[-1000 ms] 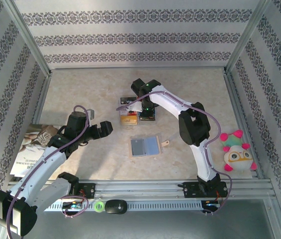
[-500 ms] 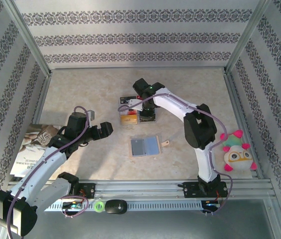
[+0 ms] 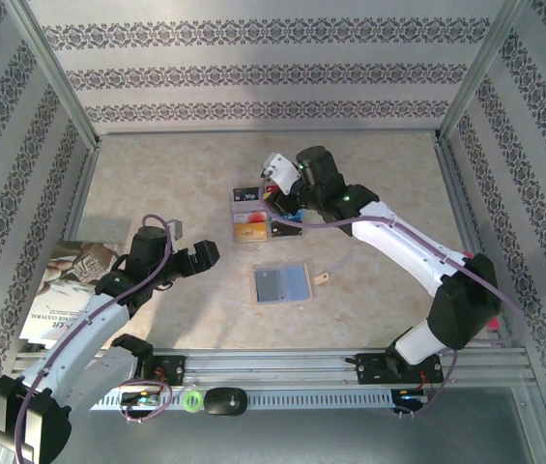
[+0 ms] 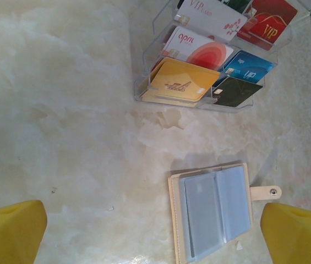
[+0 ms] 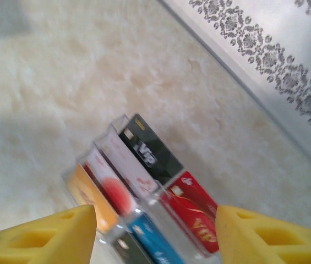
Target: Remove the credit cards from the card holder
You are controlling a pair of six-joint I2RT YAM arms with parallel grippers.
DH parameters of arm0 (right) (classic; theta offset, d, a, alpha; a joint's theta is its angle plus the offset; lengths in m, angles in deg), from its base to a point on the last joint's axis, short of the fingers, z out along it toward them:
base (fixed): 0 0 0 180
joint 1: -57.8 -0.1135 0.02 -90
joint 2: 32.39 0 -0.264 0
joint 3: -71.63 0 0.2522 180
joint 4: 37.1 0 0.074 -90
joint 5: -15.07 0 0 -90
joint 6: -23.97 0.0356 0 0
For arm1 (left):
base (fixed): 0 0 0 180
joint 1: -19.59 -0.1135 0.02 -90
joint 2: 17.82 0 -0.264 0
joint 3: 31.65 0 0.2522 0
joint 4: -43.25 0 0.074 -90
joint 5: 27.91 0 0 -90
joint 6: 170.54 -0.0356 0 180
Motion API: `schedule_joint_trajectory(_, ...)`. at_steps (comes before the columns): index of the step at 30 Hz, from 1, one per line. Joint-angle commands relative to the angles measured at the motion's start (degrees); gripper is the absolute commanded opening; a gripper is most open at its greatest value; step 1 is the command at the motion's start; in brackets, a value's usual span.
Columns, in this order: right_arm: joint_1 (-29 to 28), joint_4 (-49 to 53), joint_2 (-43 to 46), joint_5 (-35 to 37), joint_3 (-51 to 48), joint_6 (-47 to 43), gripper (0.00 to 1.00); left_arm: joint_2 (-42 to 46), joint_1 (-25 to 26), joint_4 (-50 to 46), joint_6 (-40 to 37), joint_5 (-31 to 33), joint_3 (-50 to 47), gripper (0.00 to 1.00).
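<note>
Top external view: a pale marbled table (image 3: 157, 184) is enclosed by patterned walls; two arms are mounted at its 6 o'clock edge.
Card holder: the small flat tan-brown folding card holder (image 3: 282, 284) is laid open near the table's centre, grey-blue inner panels turned up; it is touched by neither gripper; whether any card sits in its pockets cannot be told.
Strap tab: a small tan strap tab (image 4: 266, 192) with a metal snap is laid flat at the holder's 3 o'clock edge, as seen from the top.
Rack: a clear plastic rack (image 4: 138, 91) is placed at 12 o'clock of the card holder, near it but apart.
Cards: at least seven colourful cards (image 4: 210, 52) are stood slanted in the rack in two columns; yellow, white-and-red, white and black are seen in one; black, blue and red in the other.
Left gripper: the left gripper (image 3: 200, 254) is held above bare table at 9 o'clock of the card holder, well apart from it; its yellow fingers (image 4: 9, 231) are spread wide and nothing is held.
Right gripper: the right gripper (image 5: 155, 234) is held above the rack; its yellow fingers (image 5: 39, 236) are parted, nothing is gripped, and the cards are seen below the gap.
Booklet: a large printed booklet (image 3: 55, 290) is laid at the table's 8 o'clock edge, partly covered by the left arm.
</note>
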Motion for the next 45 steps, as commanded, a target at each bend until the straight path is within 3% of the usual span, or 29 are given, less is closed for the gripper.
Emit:
schedule_joint_trajectory(1,0.48,-12.60,2.00,-7.61,-4.81,18.75,0.59,0.60,-0.78,4.45,1.37,-2.05,-1.03,1.00)
schedule_joint_trajectory(5,-0.27,-13.65,5.94,-7.33,-11.01,30.48,0.46,0.55,-0.40,6.86,2.33,-3.88,-3.39,1.00)
schedule_joint_trajectory(9,-2.44,-19.84,12.93,0.62,-24.18,38.08,0.50,-0.24,3.00,10.68,4.05,-3.44,-6.10,1.00)
schedule_joint_trajectory(13,-1.78,-13.84,13.82,-1.98,-29.37,44.65,0.48,-4.06,10.10,12.66,4.43,1.15,-6.81,1.00)
schedule_joint_trajectory(17,-5.84,-5.70,12.73,-5.73,-31.15,42.32,0.48,-7.43,13.84,13.35,4.87,4.66,-7.23,0.94)
schedule_joint_trajectory(20,-11.73,1.21,9.69,-0.17,-29.39,38.38,0.54,-6.40,13.86,12.33,6.06,8.14,-8.71,0.93)
schedule_joint_trajectory(26,-20.38,9.19,-1.04,8.44,-21.15,32.52,0.53,-2.63,13.86,7.80,7.55,12.20,-10.10,0.95)
schedule_joint_trajectory(35,-25.95,13.63,-10.11,15.53,-13.42,26.92,0.53,-0.37,13.80,6.12,7.70,11.96,-10.73,0.96)
schedule_joint_trajectory(41,-26.68,14.24,-13.47,15.83,-12.40,26.26,0.52,0.13,13.84,5.70,7.40,11.70,-10.58,0.96)
schedule_joint_trajectory(45,-26.56,13.53,-15.65,14.61,-12.55,26.30,0.46,0.33,13.80,5.88,7.07,11.36,-10.42,0.96)
